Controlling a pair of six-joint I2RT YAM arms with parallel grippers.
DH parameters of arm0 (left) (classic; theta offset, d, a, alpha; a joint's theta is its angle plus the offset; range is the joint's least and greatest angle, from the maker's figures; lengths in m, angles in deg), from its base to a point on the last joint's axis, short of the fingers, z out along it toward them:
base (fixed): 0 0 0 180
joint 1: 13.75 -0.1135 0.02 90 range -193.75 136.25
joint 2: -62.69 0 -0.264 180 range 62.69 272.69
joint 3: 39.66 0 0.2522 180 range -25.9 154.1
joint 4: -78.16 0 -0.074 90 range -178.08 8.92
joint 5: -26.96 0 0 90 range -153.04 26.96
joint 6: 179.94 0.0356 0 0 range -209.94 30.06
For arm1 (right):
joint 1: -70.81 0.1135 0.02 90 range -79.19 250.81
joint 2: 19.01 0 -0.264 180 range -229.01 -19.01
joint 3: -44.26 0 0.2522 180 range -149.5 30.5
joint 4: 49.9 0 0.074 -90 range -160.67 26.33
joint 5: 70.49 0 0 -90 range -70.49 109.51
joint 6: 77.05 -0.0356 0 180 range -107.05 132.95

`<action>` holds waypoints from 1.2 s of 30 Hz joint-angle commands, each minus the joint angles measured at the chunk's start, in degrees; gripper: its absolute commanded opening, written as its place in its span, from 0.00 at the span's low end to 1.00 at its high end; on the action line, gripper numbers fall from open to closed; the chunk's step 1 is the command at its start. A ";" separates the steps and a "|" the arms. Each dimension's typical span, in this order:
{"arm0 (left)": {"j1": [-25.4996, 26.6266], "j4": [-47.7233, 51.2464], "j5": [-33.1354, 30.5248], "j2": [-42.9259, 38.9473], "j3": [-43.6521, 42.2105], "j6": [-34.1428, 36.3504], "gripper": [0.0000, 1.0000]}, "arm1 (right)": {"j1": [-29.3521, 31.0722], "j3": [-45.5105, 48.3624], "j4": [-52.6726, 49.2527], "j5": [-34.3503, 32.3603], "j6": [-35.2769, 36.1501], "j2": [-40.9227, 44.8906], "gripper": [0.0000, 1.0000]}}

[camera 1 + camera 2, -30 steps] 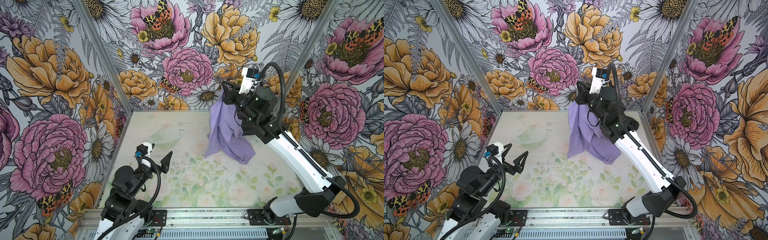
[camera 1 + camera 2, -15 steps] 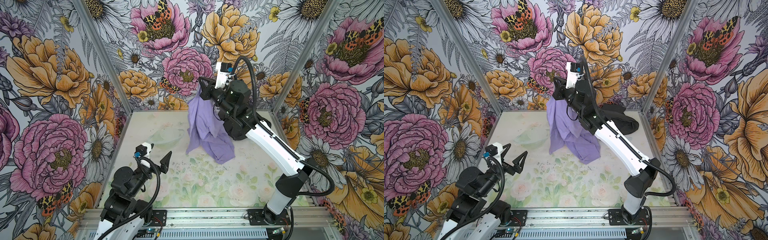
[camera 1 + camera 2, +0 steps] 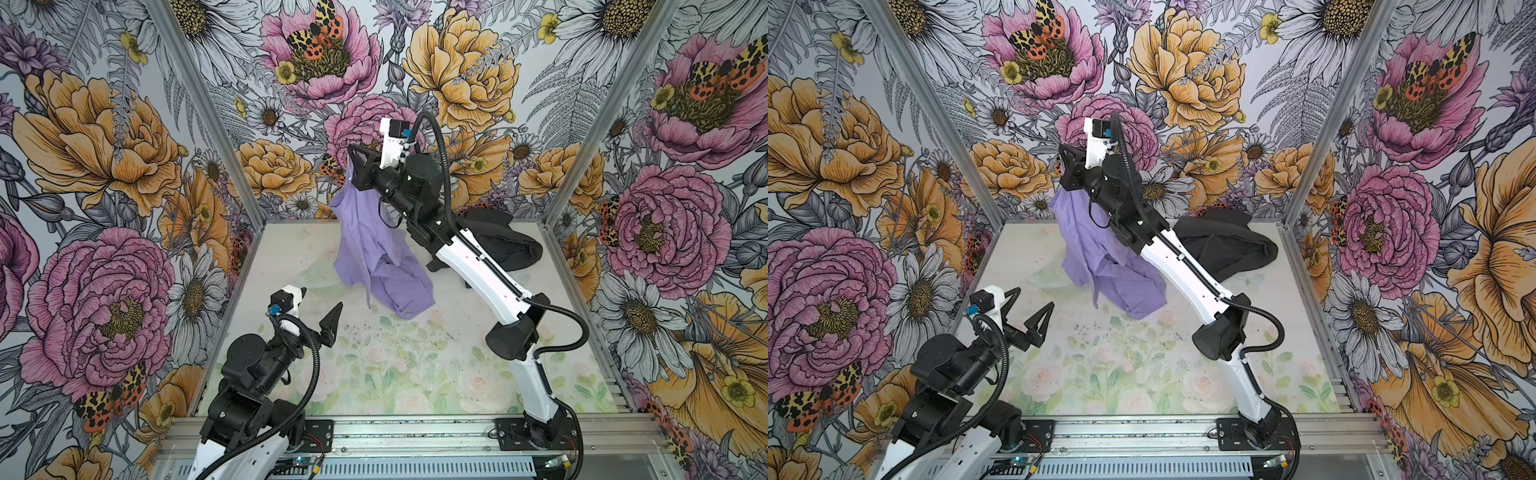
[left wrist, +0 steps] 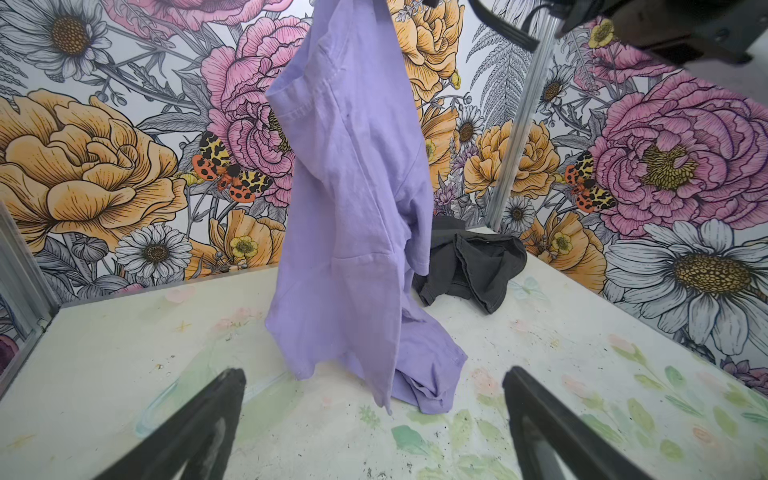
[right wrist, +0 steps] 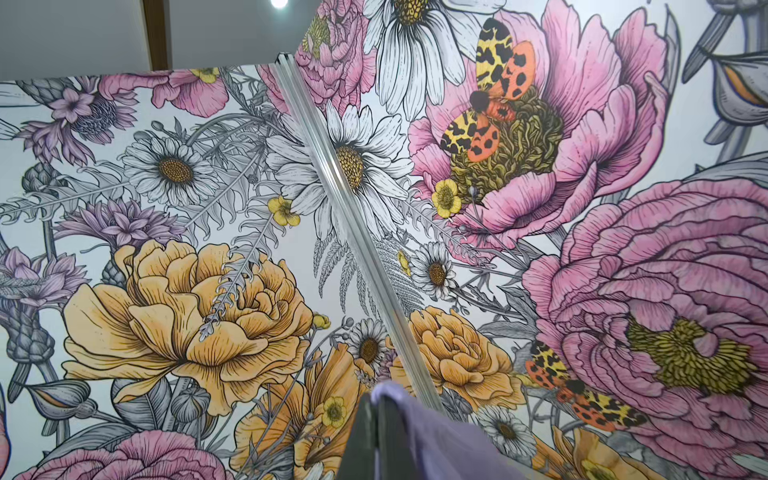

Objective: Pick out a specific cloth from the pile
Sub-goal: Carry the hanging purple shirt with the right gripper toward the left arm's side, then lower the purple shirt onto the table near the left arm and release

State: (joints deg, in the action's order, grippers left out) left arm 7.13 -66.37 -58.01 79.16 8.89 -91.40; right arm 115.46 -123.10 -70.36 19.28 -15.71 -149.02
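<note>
Left gripper [image 3: 1035, 297] low at front left, jaws spread, empty. Lavender cloth [image 3: 374, 249] dangling mid-table, bottom end bunched on table [image 3: 415, 374]. Right gripper [image 5: 376, 405] up high, jaws pinched tight on cloth's top. Dark grey pile [image 3: 507, 241] back right, apart from cloth.

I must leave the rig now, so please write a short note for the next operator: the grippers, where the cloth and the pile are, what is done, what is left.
Right gripper: shut on the cloth, held high near the back wall.
Left gripper: open, empty, low at the front left.
Cloth: hangs from the right gripper; its lower end lies bunched on the table.
Pile: dark grey, at the back right of the table.
Done: cloth gripped and out of the pile.
Left: probably lift it clear of the table, or set it down apart from the pile.
</note>
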 commanded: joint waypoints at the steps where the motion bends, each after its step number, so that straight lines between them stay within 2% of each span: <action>1: 0.02 0.61 -1.56 -0.81 -0.21 1.03 0.99 | 0.21 -10.40 3.85 -0.19 -1.93 -7.53 0.00; 5: -0.06 0.69 -1.75 -0.84 -0.16 1.18 0.99 | 0.22 -8.57 16.16 -1.56 -4.15 -10.96 0.00; 7: -0.25 0.67 -1.73 -0.75 -0.22 1.13 0.99 | 0.34 -8.51 18.77 -2.56 -4.51 -12.04 0.00; 9: -0.40 0.65 -1.73 -0.69 -0.18 1.16 0.99 | 0.26 -8.54 18.85 -2.46 -4.09 -12.92 0.00; 13: -0.43 0.56 -1.68 -0.63 -0.22 1.19 0.99 | 0.15 -5.90 11.40 0.26 -1.23 -13.18 0.00; 16: -0.59 0.55 -1.70 -0.63 -0.24 1.17 0.99 | -0.26 1.17 5.50 1.40 0.88 -10.91 0.00; 18: -0.58 0.61 -1.70 -0.61 -0.27 1.16 0.99 | -0.67 9.21 4.42 0.68 1.72 -7.99 0.00; 22: -0.62 0.60 -1.60 -0.47 -0.24 1.04 0.99 | -1.90 27.86 4.24 -5.16 3.26 0.09 0.00; 26: -0.67 0.54 -1.66 -0.47 -0.24 1.04 0.99 | -2.87 41.90 2.83 -9.34 4.52 6.72 0.00; 31: -0.60 0.61 -1.72 -0.47 -0.24 1.10 0.99 | -3.60 52.23 -2.81 -13.36 6.40 10.14 0.00; 36: -0.76 0.54 -1.78 -0.31 -0.24 1.10 0.99 | -3.54 56.12 -9.76 -16.04 8.70 10.09 0.00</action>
State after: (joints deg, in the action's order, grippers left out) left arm 6.96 -66.35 -58.79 79.16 8.89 -91.00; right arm 111.50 -68.52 -75.72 6.60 -9.44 -140.94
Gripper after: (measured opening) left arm 0.986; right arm 0.044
